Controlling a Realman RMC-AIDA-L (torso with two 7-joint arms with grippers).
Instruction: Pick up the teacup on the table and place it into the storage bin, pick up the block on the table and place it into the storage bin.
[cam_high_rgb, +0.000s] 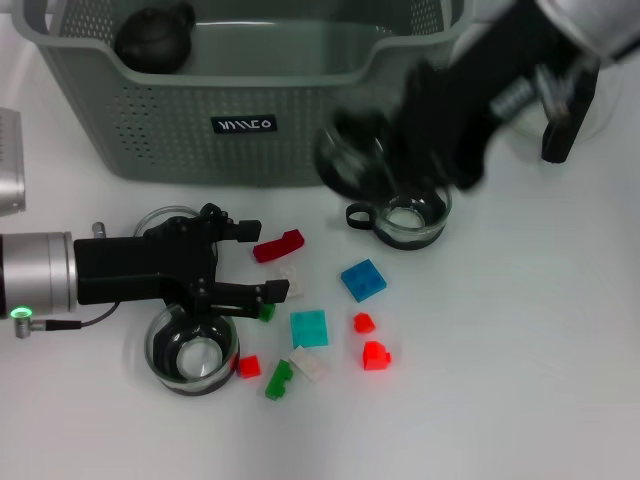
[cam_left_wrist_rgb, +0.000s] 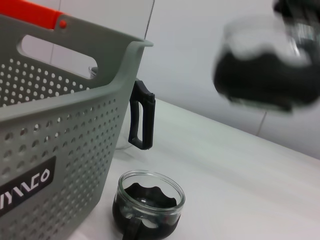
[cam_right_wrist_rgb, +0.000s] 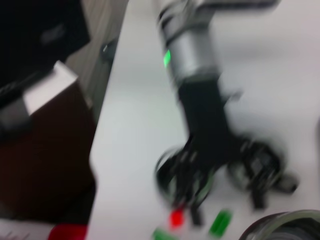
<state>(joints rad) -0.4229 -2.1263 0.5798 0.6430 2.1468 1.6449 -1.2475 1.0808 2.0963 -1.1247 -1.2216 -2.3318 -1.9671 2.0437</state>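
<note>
White logo on storage bin (cam_high_rgb: 245, 125), ending in "CO".

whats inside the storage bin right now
A dark rounded teapot-like item sits in the storage bin's back left corner. Its right side is hidden behind the right hand, which carries a glass teacup.

The storage bin (cam_high_rgb: 180, 130) looks like matt grey-green plastic, its sides perforated. The teacup (cam_left_wrist_rgb: 148, 207) by it is clear, glossy glass with a dark base, and the small blocks (cam_high_rgb: 363, 279) seem to be shiny plastic. The table (cam_high_rgb: 520, 340) is smooth, pale and faintly glossy.
</note>
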